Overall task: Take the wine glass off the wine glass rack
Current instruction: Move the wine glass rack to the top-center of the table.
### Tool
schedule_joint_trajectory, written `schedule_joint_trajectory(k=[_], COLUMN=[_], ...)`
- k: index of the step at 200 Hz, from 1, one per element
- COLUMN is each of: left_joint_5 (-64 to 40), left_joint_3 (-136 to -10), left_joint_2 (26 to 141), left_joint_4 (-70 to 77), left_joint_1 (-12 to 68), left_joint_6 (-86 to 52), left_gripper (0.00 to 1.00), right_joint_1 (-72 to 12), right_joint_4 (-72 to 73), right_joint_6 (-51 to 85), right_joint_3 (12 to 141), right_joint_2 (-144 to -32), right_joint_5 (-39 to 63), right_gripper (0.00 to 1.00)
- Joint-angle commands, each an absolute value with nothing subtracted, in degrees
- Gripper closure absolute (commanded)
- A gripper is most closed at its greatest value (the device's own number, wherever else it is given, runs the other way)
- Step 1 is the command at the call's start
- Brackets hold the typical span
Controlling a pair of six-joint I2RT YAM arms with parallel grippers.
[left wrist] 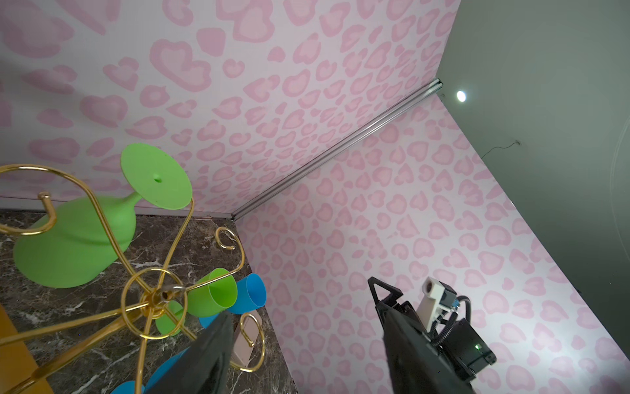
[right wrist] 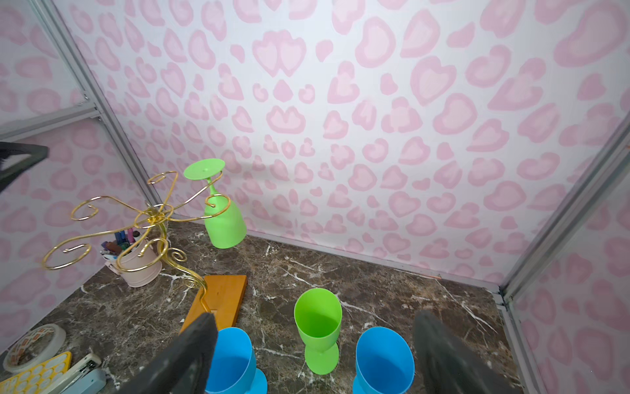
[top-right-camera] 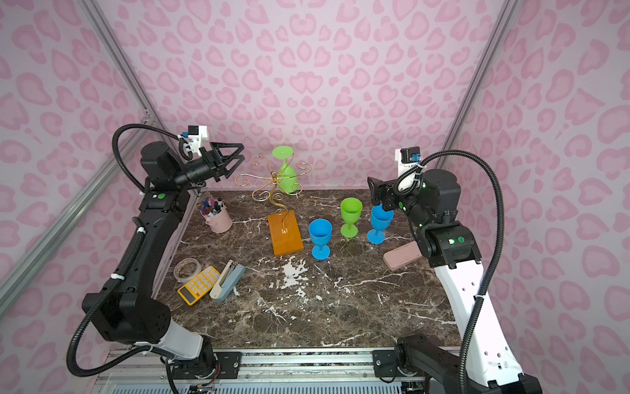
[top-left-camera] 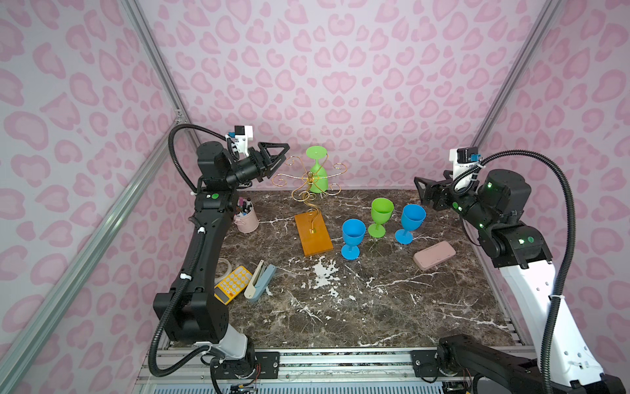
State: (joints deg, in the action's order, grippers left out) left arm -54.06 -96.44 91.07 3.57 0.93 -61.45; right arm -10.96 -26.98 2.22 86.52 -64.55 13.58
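Left gripper (top-left-camera: 286, 152) and right gripper (top-left-camera: 420, 191) spread; 3 cups (top-left-camera: 381, 209) (2 blue) beside rack (top-left-camera: 313, 235).

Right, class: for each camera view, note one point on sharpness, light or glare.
Both top views: evenly lit, sharp, the hanging green wine glass crisp. Left wrist view: the left gripper's fingers blur, a lamp flares white. Right wrist view: right gripper's fingers soft, back wall washed pale.

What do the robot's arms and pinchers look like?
The left arm and right arm are mostly black, with a white part lower down. A bendy ribbed black cable loops along each. Round green dots mark some joints. The left gripper and right gripper have black triangle-shaped fingers, with a white camera holder behind.
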Motion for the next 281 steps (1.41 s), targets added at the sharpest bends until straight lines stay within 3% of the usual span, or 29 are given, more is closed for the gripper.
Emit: schedule_joint_trajectory(k=[1,55,114,193,241,281], left_joint_5=[-51.92,-42.37,-30.68,-29.71,-28.32,-32.64], left_joint_3=[-99.67,-105.21,-100.39,-73.04,-52.76,-42.02], left_joint_2=[93.85,95.72,86.69,66.99,49.77,46.49], left_joint_4=[0.96,-11.24,-21.81,-15.03,-3.61,2.34], left_joint_1=[2.02,3.6,3.65,3.69,3.78,4.45], left_joint_6=[-60.31,-49.83,-37.71,-27.31,-16.78,-9.26], left_gripper=[0.33,0.4,0.38,0.37,0.26,0.28], right_joint_1=[-11.91,-16.39,-16.96,-18.37,-18.37,-17.77], right_joint_4=[-24.54,-24.19,-20.61,-16.95,-16.09,-13.86], right_joint_6=[2.42,1.47,5.99,8.44,7.66,8.9], right_joint_3=[85.66,81.65,83.55,86.33,88.37,90.79], right_joint_2=[-63.75,-63.66,-70.13,-79.05,-81.09,-83.78], right_joint_5=[14.49,12.2,18.37,23.11,23.58,25.87], right_gripper=[0.08,0.07,0.06,0.06,0.06,0.07])
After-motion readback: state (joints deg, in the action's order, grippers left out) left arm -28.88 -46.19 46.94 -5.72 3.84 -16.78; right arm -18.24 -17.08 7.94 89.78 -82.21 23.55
